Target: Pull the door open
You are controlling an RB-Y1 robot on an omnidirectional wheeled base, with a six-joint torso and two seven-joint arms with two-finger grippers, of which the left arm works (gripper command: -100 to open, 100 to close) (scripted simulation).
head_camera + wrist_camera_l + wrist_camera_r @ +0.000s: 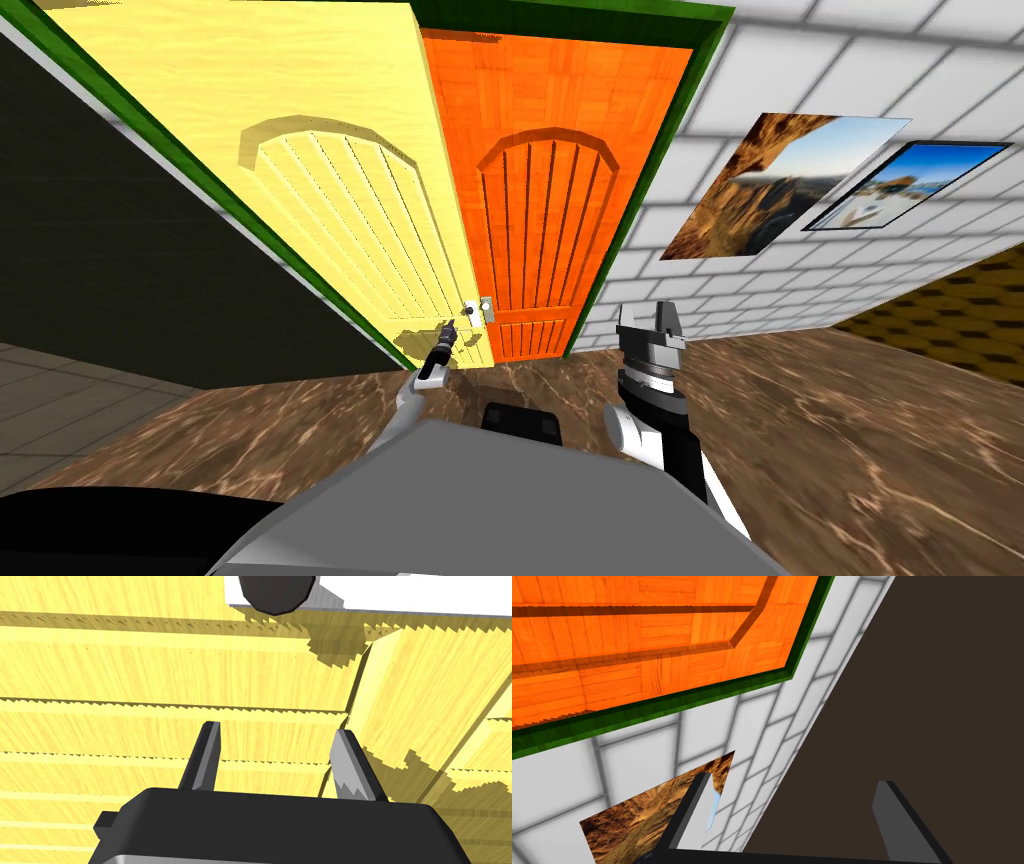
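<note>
The yellow door [330, 200] is the left leaf of a pair set in a green frame [560, 22], next to an orange door [560, 200]. Its dark round knob [276, 593] sits on a white plate [400, 591] at the edge where the two leaves meet.

The left end effector [277, 727] is close to the yellow face. Its two fingers are spread wide and hold nothing. The knob lies straight ahead of them, beyond the tips and about in line with the gap, and they are not touching it. A round knob has no long axis to match, so I judge the coming move to be a short advance until the fingers straddle it, then closing on it.

The left arm is much the nearer. The right end effector [650, 312] is raised off to the orange side, well apart from the knob, fingers spread and empty.
</note>
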